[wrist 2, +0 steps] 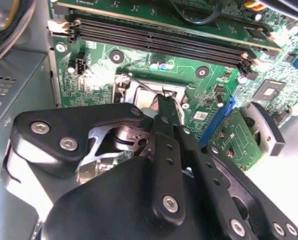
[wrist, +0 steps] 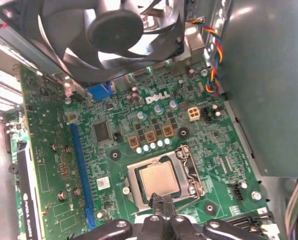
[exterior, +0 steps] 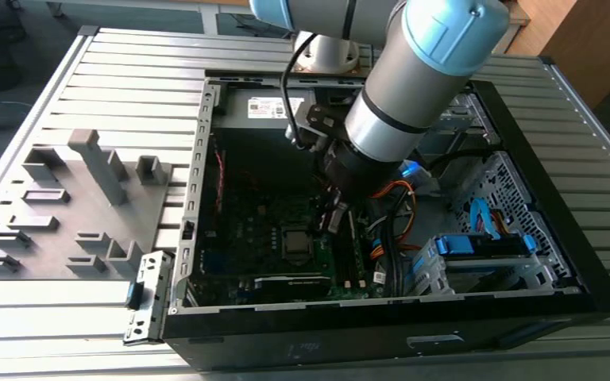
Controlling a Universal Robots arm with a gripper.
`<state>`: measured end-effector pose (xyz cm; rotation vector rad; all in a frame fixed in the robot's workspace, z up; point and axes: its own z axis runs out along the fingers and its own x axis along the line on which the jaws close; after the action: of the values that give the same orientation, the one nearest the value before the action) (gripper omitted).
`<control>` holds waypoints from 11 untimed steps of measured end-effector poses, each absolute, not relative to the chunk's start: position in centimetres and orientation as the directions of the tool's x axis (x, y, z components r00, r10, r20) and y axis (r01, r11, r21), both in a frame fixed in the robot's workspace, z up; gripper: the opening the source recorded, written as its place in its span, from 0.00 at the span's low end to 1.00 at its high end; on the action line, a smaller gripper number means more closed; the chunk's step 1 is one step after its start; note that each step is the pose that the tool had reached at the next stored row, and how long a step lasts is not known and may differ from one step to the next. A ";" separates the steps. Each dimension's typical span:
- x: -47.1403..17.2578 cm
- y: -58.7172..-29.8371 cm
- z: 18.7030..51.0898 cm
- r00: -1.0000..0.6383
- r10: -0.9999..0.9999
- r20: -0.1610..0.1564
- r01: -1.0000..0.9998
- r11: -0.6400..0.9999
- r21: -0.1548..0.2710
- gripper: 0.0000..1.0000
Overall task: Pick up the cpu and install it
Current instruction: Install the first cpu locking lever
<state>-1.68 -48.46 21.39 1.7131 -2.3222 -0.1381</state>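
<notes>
The cpu lay flat in the socket frame on the motherboard inside the open computer case, its pale square top showing in the first wrist view. The gripper hung just at the socket's edge, with the chip directly ahead of the jaws and slightly below them. In both wrist views the jaws looked drawn together at the tips with nothing between them.
</notes>
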 end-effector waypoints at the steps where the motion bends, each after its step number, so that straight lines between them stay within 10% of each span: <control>1: -1.7 -48.5 21.3 -0.276 -0.950 0.148 -0.926 0.304 0.223 0.11; 11: -1.7 -48.5 20.1 -0.276 -0.943 0.184 -0.926 0.312 0.212 0.11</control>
<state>-1.67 -48.46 20.07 1.6938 -2.3086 -0.0906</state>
